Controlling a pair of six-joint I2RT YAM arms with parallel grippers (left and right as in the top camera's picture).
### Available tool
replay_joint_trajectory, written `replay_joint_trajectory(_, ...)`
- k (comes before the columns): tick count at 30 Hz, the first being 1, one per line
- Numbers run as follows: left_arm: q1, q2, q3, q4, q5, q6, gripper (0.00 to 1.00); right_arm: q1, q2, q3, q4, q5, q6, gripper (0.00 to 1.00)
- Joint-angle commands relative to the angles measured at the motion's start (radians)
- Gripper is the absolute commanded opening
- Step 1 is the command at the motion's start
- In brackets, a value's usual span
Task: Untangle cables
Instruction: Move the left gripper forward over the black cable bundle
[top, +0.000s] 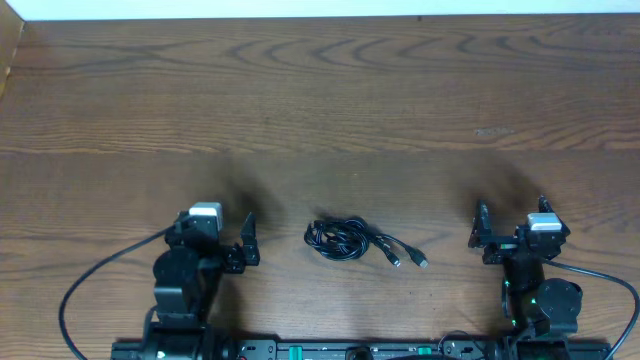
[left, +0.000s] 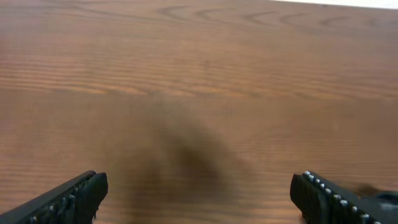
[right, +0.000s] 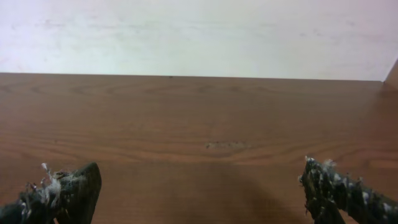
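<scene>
Overhead: your thin black cables are bunched in one small knot on the brown wood-grain table, low in the frame, around 6 o'clock of the tabletop. Two loose ends with small plugs trail out of the knot toward 4 o'clock. Both lie flat on the wood, and nothing is touching them.

Left gripper sits at 9 o'clock from the knot, near it but apart. The jaws are spread wide and hold nothing. Its wrist view shows the left gripper with black ribbed fingers at the bottom corners and only bare wood between them. Some cable shows at the lower right edge of that view, behind the right finger.

Right gripper is at 3 o'clock from the knot, further off than the left one. It is also spread wide and empty. In its wrist view the right gripper frames bare table, with a white wall at 12 o'clock. Its fingers carry whitish fuzz on the pads. No cable there.

Thicker black arm wires loop out at 8 o'clock and 4 o'clock of the frame, well clear of the knot.
</scene>
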Motion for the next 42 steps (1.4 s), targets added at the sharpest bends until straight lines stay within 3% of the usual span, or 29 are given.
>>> replay_joint_trajectory(1,-0.003,0.062,0.098,-0.038,0.073,-0.016,0.99,-0.007,-0.005,-0.001,-0.006,0.000,0.010,0.99)
replay_joint_trajectory(22,-0.003,0.325,0.542,-0.606,0.157,-0.112,0.99,-0.007,-0.005,-0.001,-0.006,0.001,0.010,0.99)
replay_joint_trajectory(27,-0.003,0.355,0.560,-0.669,0.158,-0.116,0.99,-0.007,-0.005,-0.001,-0.006,0.000,0.010,0.99)
replay_joint_trajectory(33,-0.032,0.379,0.560,-0.677,0.271,-0.005,0.99,-0.007,-0.005,-0.001,-0.006,0.000,0.010,0.99)
replay_joint_trajectory(42,-0.238,0.501,0.560,-0.645,0.288,0.044,0.99,-0.007,-0.005,-0.001,-0.006,0.001,0.010,0.99)
